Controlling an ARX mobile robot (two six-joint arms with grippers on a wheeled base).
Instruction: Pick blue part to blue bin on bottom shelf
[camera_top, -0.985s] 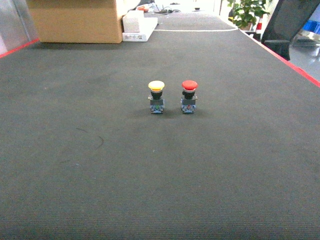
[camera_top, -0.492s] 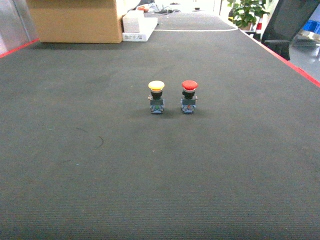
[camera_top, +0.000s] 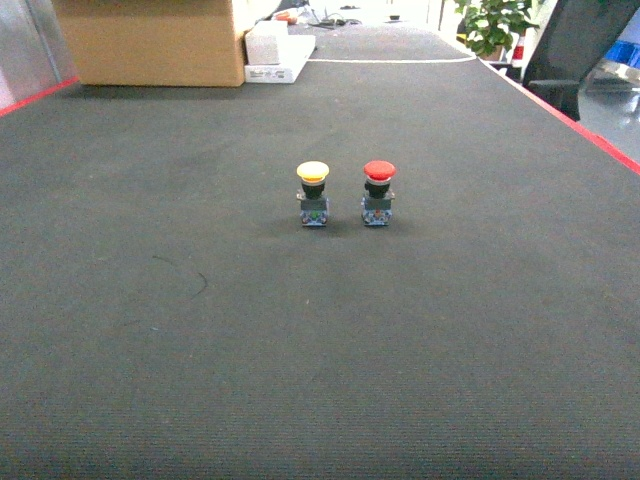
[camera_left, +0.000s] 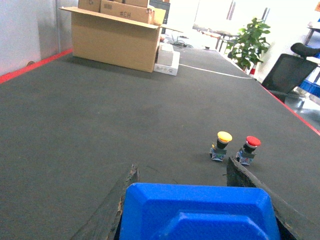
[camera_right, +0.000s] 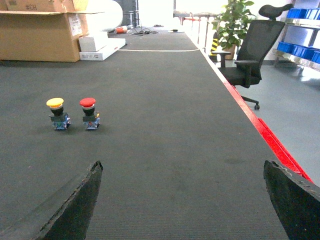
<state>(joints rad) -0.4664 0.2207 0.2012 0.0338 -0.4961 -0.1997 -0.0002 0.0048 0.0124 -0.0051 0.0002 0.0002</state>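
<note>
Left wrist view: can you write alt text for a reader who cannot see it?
A bright blue part sits between the two dark fingers of the left tool, filling the bottom of the picture. Beyond it on the dark mat stand a yellow-capped push button and a red-capped push button side by side, with a cardboard box far behind.

yellow-capped push button (camera_top: 313, 193) and red-capped push button (camera_top: 378, 192) upright side by side, apart, mid dark mat (camera_top: 300, 350); cardboard box (camera_top: 150, 40) at 11 o'clock, potted plant (camera_top: 492, 25) at 1 o'clock.
</note>
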